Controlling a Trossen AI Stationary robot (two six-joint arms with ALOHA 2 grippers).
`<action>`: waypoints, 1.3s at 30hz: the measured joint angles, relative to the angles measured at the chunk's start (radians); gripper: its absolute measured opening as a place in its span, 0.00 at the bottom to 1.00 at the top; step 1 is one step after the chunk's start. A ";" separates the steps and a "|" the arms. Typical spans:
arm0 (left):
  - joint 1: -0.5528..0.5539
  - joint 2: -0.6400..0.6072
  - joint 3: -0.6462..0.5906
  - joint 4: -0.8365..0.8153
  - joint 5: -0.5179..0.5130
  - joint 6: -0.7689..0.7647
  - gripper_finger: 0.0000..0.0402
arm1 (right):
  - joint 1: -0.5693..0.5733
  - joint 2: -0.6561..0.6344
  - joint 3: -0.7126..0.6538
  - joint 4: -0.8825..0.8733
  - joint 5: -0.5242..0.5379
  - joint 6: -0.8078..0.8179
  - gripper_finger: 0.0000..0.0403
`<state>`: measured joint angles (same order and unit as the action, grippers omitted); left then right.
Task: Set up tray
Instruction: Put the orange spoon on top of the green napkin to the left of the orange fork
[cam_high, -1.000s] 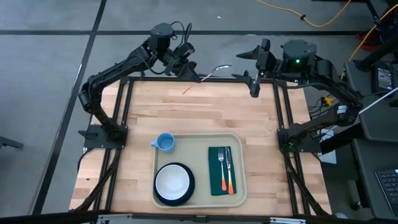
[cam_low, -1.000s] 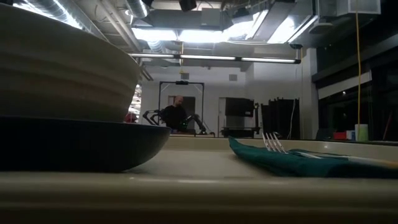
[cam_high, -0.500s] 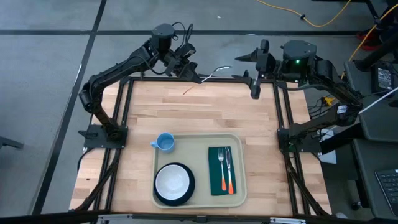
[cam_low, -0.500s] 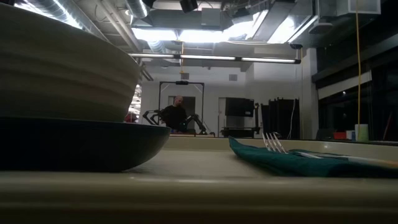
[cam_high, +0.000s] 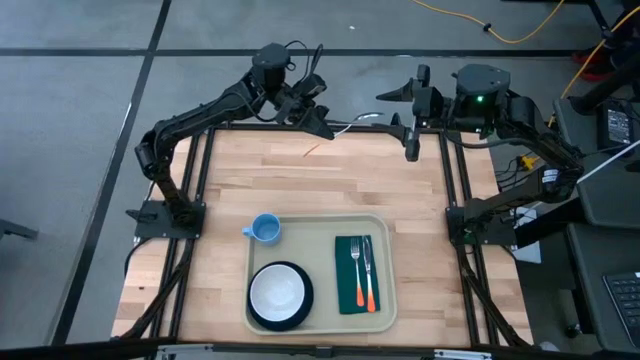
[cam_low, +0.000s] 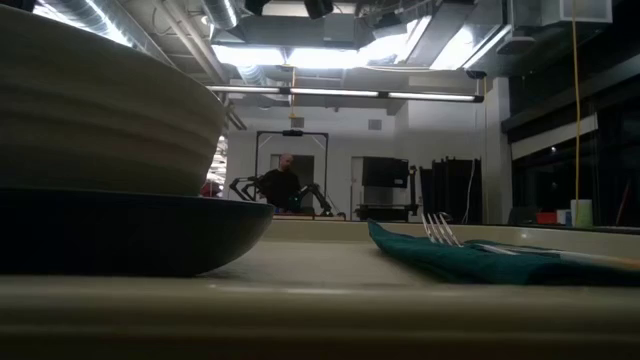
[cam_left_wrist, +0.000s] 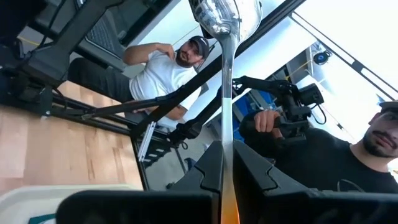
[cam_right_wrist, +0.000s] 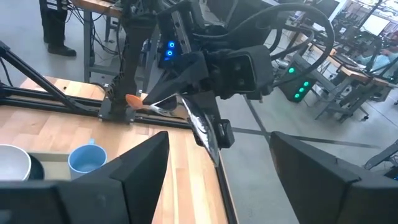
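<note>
The beige tray lies at the table's near middle. On it a white bowl sits in a dark teal plate, and a green napkin carries a fork and an orange-handled knife. A blue cup stands at the tray's far left corner. My left gripper is above the table's far edge, shut on a spoon with an orange handle. My right gripper hangs open at the far right corner, holding nothing. The low view shows neither gripper. My left gripper pinches the spoon between its two fingers at the metal shaft, just past the orange handle. The spoon runs along the fingers and is lifted clear. Its bowl points away from the wrist, toward my right gripper.
Bare wood lies between the tray and the far edge. Black frame rails run along the table's sides. Two people are beyond the table in the left wrist view. In the low view another person is far back in the room.
My left gripper has moved toward the table's right along the far edge, closer to my right gripper, carrying the spoon with it. My right arm has kept still.
</note>
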<state>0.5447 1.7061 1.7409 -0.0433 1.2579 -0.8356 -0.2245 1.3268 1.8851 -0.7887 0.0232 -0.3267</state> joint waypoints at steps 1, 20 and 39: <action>-0.003 0.000 0.000 0.001 0.000 0.000 0.02 | 0.000 0.000 0.000 0.000 0.000 0.000 0.71; -0.015 0.000 0.000 0.003 -0.007 -0.001 0.02 | 0.001 0.000 0.000 0.000 -0.032 0.011 0.19; 0.040 -0.061 0.000 0.042 0.009 -0.013 0.21 | 0.001 -0.001 0.000 0.000 -0.068 0.114 0.02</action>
<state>0.5844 1.6455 1.7405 -0.0014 1.2667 -0.8484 -0.2232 1.3258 1.8851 -0.7885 -0.0449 -0.2127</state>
